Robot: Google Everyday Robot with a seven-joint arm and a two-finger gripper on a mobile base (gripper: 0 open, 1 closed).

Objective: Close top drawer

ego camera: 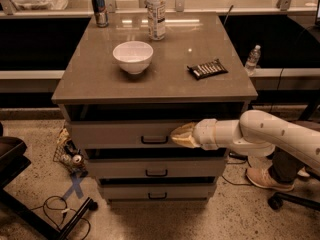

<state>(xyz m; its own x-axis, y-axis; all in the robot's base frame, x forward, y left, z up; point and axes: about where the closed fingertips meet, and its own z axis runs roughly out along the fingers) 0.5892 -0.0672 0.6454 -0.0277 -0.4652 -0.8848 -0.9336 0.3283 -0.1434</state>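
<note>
The top drawer [115, 134] of the grey-taupe cabinet has a flat front with a small dark bar handle [154, 140] at its centre. It stands out only a little from the cabinet, and a dark gap shows under the countertop. My gripper [181, 135] comes in from the right on a white arm [260, 134]. Its tan fingers are together, and the tip presses against the drawer front just right of the handle. The inside of the drawer is hidden.
Two lower drawers [156, 168] sit below. On the countertop [95, 79] are a white bowl [133, 56], a can [100, 8], a bottle [156, 11] and a snack pack [207, 69]. A person's shoe [267, 179] is at the right, and cables [55, 206] and litter [67, 151] at the left.
</note>
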